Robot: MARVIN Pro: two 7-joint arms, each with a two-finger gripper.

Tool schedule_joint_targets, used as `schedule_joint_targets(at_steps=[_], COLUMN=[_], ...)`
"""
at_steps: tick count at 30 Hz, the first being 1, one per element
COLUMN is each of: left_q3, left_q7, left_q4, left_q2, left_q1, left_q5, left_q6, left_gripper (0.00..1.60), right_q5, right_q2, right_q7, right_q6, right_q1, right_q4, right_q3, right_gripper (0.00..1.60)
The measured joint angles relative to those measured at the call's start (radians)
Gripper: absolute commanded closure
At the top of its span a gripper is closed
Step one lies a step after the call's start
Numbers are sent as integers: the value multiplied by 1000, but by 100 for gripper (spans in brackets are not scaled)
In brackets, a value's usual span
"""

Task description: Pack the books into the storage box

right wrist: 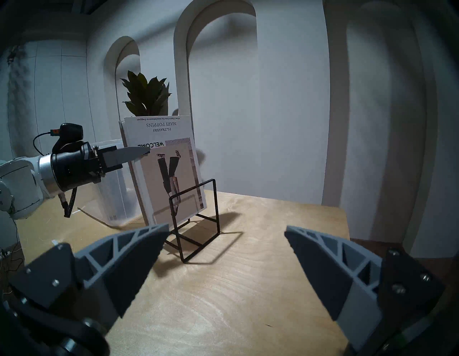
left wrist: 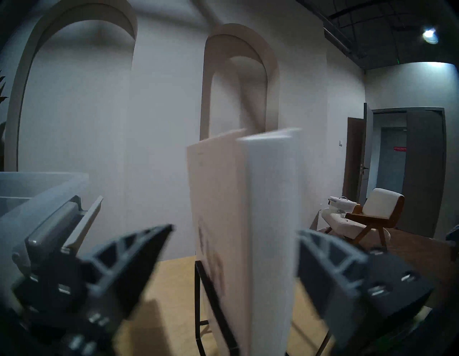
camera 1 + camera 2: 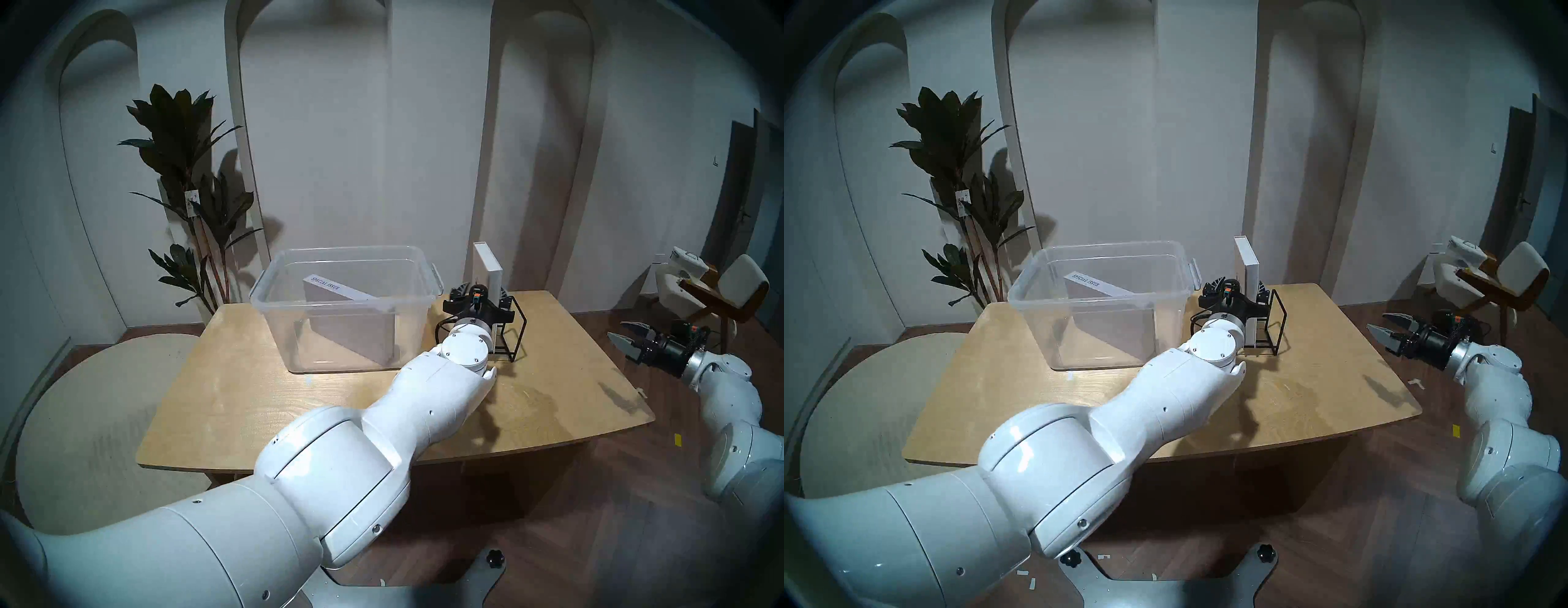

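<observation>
While the wooden table [image 3: 263, 407] fronts arched white walls, the storage box [image 3: 271, 271] at 11 o'clock holds the grey book [image 3: 352, 327]. Left gripper [image 2: 233, 251], spread, straddles the white book [image 3: 488, 265] in the wire rack [image 3: 518, 327]. Right gripper [image 1: 224, 232] hangs spread at 3 o'clock.

Pale books, clear tub, black wire on blond wood

From my station I see the storage box [image 3: 297, 339] as clear, colourless plastic, with the pale grey book [image 3: 352, 327] inside showing dark "SPECIAL ISSUE" lettering on a white spine. The white book [image 1: 171, 179] has black upside-down lettering and a beige panel with dark trousered legs in striped socks. The wire rack [image 1: 198, 223] is black, the table [image 3: 263, 407] light honey plywood with faint grain. My arms are glossy white; both the left gripper [image 2: 233, 251] and right gripper [image 1: 226, 248] have grey, dark-faced fingers.
</observation>
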Motion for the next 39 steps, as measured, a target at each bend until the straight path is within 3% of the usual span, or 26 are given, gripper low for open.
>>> schedule_joint_targets(at_steps=[14,26,30,39], left_q3=[73,163,205,235], left_q7=[5,147,209,352], left_q4=[13,-96,-146,-218], left_q2=[-21,-18,-9,43], left_q1=[-40,-105,-135,-156], left_q5=[72,215,293,403], left_q6=[-68,-193,-215,-217], left_gripper=[160,160,160,160], right_q5=[-3,-6,-6,-8], right_q2=[4,5,5,6], right_q7=[5,8,8,8], right_q6=[-11,-17,-19,-21], right_q1=[12,16,17,17], right_q4=[17,23,24,26], right_q3=[-3,-3,-2,-1], right_gripper=[0,0,0,0])
